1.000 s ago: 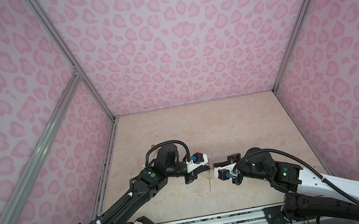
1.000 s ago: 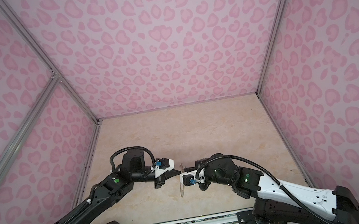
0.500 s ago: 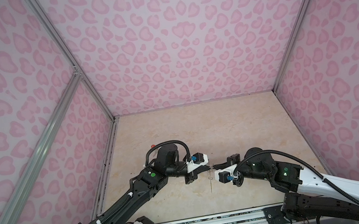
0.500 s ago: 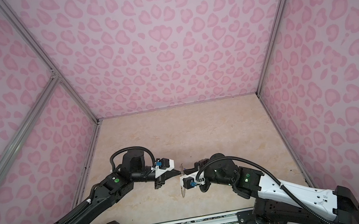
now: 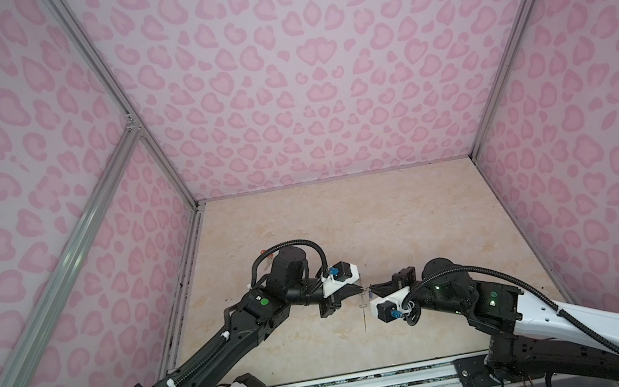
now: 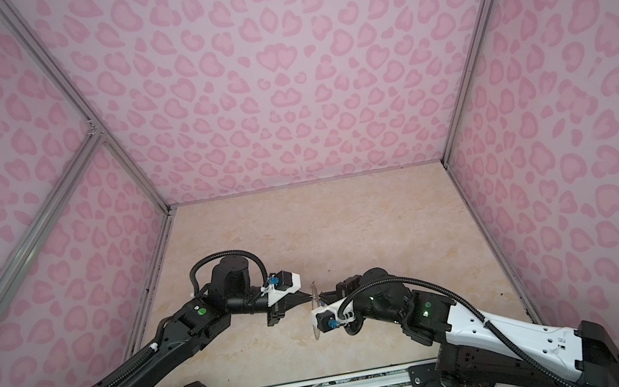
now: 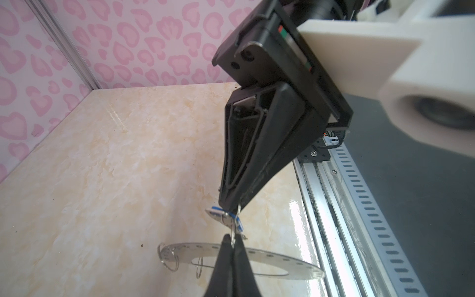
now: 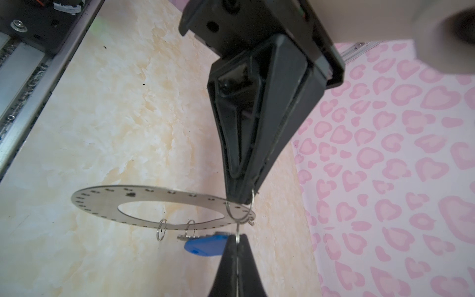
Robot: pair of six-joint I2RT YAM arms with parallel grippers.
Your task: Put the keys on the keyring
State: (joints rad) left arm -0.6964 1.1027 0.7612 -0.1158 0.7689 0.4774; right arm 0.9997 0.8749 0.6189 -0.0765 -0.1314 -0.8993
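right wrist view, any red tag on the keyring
No, only a blue tag shows beside the keyring, no red one.

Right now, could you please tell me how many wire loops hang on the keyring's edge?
3 visible on the keyring: two small loops hang free side by side by the blue tag; a larger loop sits at the left hand. More may be hidden.

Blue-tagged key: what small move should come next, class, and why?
Probably the right gripper should nudge the blue-tagged key onto the wire loop that the left gripper pinches at the edge of the disc: both jaws are shut, tips meeting, and the key hangs right at that loop.
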